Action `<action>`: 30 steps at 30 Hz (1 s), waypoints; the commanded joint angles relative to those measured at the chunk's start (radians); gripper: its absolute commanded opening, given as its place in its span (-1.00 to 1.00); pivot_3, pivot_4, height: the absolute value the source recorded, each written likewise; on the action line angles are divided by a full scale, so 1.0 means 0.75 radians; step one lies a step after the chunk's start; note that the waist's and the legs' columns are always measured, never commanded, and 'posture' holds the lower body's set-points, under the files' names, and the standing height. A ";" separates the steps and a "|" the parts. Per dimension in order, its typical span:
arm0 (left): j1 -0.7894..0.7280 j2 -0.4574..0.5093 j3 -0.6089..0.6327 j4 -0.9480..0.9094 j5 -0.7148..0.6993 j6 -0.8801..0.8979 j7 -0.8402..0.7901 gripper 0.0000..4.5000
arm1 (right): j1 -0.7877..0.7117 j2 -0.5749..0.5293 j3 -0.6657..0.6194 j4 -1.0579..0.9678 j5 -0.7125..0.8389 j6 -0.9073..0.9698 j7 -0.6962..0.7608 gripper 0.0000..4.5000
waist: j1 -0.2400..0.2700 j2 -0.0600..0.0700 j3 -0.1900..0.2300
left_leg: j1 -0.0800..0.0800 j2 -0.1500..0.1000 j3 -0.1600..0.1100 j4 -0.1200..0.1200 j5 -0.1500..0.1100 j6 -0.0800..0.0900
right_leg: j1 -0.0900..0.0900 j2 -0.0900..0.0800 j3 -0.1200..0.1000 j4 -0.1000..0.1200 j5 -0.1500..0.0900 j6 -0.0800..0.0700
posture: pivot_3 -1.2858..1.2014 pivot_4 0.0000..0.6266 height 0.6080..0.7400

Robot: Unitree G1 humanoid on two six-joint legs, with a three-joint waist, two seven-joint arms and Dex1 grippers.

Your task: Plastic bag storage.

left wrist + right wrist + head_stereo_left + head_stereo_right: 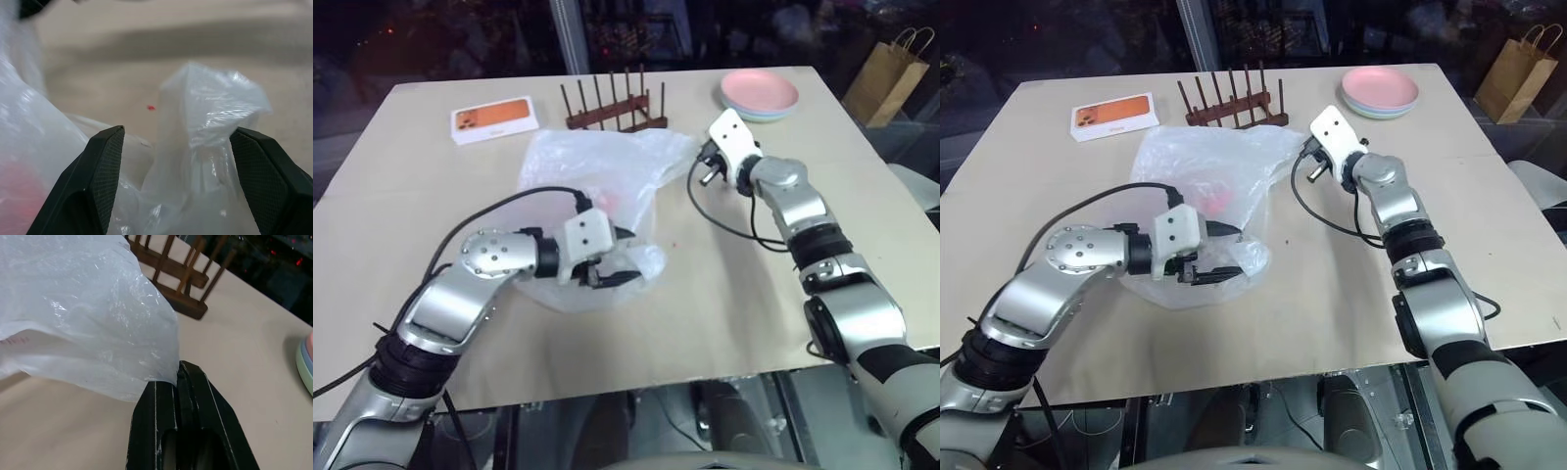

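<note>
On the near half of the table [401, 255], the left gripper [612, 257] stands released, its spread fingers [100, 171] flanking a raised fold of the plastic bag [573, 171]; farther back, the right gripper [178, 382] is clenched on the bag's far edge; beyond, a wooden rack [612, 110] and stacked plates [760, 95].

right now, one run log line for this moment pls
step: grasping plastic bag | right gripper: shut on bag edge | left gripper: open around a raised fold | bag on table
</note>
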 commanded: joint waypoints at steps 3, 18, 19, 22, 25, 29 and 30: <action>-0.060 -0.100 0.021 0.067 -0.029 -0.110 -0.066 -0.62 | 0.003 -0.019 -0.025 -0.089 0.014 0.023 0.006 -1.00 | 0.002 0.000 0.000 | 0.000 0.000 0.000 0.001 0.000 0.000 | 0.000 0.000 0.000 0.000 0.000 0.000 | 0.03 -0.52 1.00; -0.828 -0.125 0.947 0.796 -0.768 0.230 0.486 -0.97 | -0.443 -0.103 -0.441 -0.205 0.374 0.315 -0.143 -1.00 | 0.006 0.001 0.004 | 0.000 -0.001 -0.003 0.003 0.000 0.000 | 0.001 -0.001 -0.003 0.004 0.000 0.001 | 0.03 -0.52 1.00; -0.886 -0.120 0.937 0.868 -0.718 0.173 0.507 -0.97 | -0.477 -0.118 -0.460 -0.227 0.391 0.338 -0.155 -1.00 | 0.011 0.001 0.003 | 0.000 -0.001 -0.004 0.003 0.000 0.000 | 0.001 -0.001 -0.004 0.003 0.000 0.000 | 0.03 -0.52 1.00; -1.009 -0.114 0.905 1.042 -0.600 0.032 0.537 -0.97 | -0.550 -0.163 -0.489 -0.313 0.432 0.438 -0.175 -1.00 | 0.022 0.000 0.003 | -0.001 -0.001 -0.004 0.002 0.000 0.000 | 0.001 -0.001 -0.005 0.001 0.000 0.000 | 0.03 -0.52 1.00; -1.114 -0.121 0.911 1.219 -0.530 -0.070 0.571 -0.97 | -0.593 -0.215 -0.504 -0.427 0.470 0.564 -0.193 -1.00 | 0.027 0.000 0.003 | -0.003 -0.003 -0.003 0.001 0.000 0.000 | 0.000 -0.003 -0.004 0.000 0.000 0.000 | 0.03 -0.52 1.00; -1.115 -0.163 0.855 1.262 -0.470 -0.102 0.520 -0.97 | -0.540 -0.277 -0.474 -0.676 0.507 0.746 -0.199 -1.00 | 0.027 0.001 0.003 | -0.006 -0.006 -0.003 0.000 0.000 0.000 | -0.003 -0.007 -0.005 0.000 0.000 0.001 | 0.03 -0.52 1.00; -1.096 -0.168 0.839 1.247 -0.458 -0.102 0.495 -0.97 | -0.514 -0.289 -0.466 -0.750 0.520 0.800 -0.197 -1.00 | 0.027 0.001 0.003 | -0.009 -0.006 -0.003 0.000 0.000 0.000 | -0.005 -0.007 -0.005 0.000 0.000 0.001 | 0.03 -0.52 1.00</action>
